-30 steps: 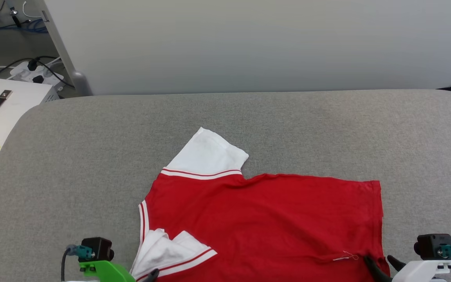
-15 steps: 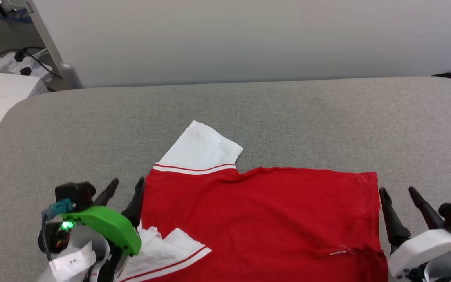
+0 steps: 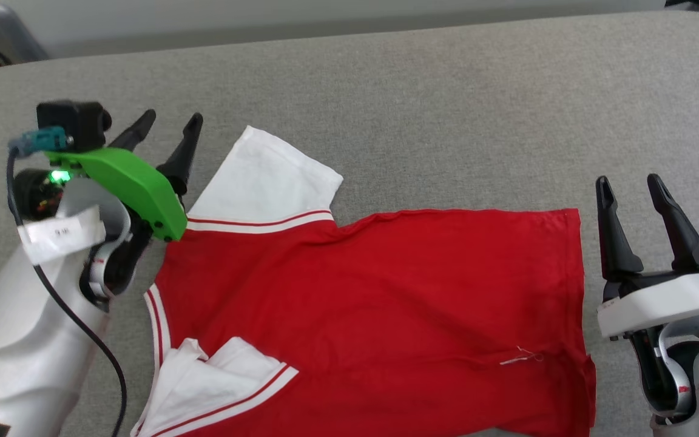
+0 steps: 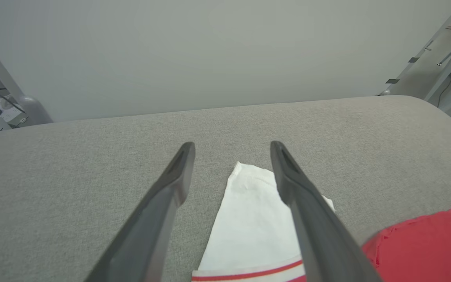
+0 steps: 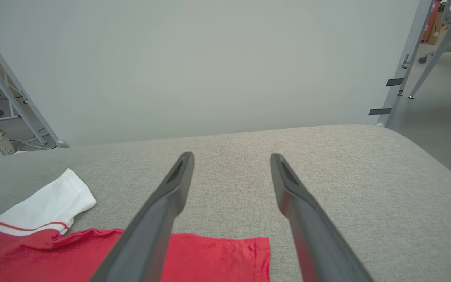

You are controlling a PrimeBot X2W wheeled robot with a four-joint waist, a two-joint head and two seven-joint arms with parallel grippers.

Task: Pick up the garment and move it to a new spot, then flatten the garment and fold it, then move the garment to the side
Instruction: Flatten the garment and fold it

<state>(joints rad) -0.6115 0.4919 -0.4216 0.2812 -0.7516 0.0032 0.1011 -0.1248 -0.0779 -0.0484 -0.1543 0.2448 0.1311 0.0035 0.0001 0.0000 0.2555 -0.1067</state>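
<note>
garment (image 3: 374, 291) spread on grey pad (image 3: 446, 91) | left end effector (image 3: 173, 116) wide | right end effector (image 3: 627, 179) wide

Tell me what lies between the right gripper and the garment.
Only bare grey cushion; in the head view the right gripper stands beside the garment, apart.

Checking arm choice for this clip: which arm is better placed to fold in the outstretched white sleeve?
Left, likely: the left tool is open beside the far sleeve of the garment; the right tool is open by the hem.
</note>
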